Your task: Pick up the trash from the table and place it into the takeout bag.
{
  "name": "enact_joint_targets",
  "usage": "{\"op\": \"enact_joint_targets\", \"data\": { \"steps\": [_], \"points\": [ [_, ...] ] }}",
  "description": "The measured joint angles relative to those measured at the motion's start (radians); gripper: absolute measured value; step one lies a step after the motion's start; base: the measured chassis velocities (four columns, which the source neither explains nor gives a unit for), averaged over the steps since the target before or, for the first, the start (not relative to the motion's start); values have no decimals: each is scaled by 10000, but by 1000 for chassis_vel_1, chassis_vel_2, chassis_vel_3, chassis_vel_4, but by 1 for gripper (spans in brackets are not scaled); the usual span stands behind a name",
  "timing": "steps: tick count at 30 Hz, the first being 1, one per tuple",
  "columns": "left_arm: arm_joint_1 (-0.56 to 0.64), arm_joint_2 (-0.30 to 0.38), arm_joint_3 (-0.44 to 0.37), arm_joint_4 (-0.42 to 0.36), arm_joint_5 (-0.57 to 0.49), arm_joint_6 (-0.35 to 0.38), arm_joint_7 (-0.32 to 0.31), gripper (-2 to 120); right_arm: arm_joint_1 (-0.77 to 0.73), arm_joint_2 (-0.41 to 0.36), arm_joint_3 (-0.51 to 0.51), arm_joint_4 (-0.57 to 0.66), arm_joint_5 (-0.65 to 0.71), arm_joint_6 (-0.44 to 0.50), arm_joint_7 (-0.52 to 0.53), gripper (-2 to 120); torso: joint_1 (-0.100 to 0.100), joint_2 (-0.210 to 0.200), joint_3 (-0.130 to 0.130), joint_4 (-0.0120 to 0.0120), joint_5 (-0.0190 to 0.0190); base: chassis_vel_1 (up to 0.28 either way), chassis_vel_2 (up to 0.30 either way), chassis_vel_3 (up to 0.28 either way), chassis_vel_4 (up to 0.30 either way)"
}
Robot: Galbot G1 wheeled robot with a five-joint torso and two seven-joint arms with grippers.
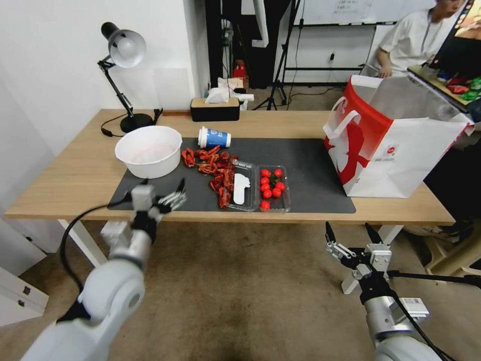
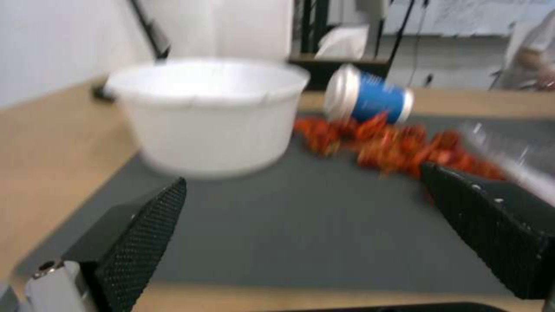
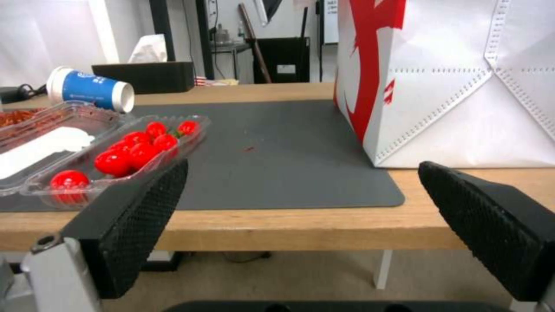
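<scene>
Trash lies on the mat [image 1: 300, 170]: a blue-labelled cup [image 1: 214, 137] on its side, red scraps [image 1: 213, 168], a white bowl [image 1: 149, 150] and a clear tray [image 1: 260, 188] of tomatoes. Left gripper [image 1: 154, 196] hovers wide over the table [image 1: 75, 170] edge; right gripper [image 1: 352, 235] hangs wide in front of it. Right wrist view shows the bag's [image 3: 462, 86] stitched seams; its logo is unreadable.

mat [image 1: 305, 165] btwn tray [image 1: 273, 188] & bag [image 1: 396, 145] free
</scene>
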State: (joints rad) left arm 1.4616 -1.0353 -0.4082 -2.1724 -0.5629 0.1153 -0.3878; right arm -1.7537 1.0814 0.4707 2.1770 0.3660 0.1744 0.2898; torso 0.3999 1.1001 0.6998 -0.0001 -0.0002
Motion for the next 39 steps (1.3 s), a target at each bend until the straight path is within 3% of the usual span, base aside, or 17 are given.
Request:
{"op": "enact_joint_targets", "data": {
  "steps": [5,7,14,39],
  "points": [
    [947,-252,-218,-21,324,-383,-16,100,10,-53,36,39,2,-28,10,100,0,0,0,0,2,0,0,0,0],
    [1385,-396,-231,131,950,-792,129,100,12,-48,42,61,4,-74,14,100,0,0,0,0,6,0,0,0,0],
    [1425,-386,-127,750,1392,-1243,283,100,-1,-34,51,76,3,-95,15,100,0,-2,2,0,1,0,0,0,0],
    [1124,-342,48,982,1476,-1330,650,100,22,29,50,80,31,-139,24,100,1,-2,2,2,2,0,0,0,0]
  ]
}}
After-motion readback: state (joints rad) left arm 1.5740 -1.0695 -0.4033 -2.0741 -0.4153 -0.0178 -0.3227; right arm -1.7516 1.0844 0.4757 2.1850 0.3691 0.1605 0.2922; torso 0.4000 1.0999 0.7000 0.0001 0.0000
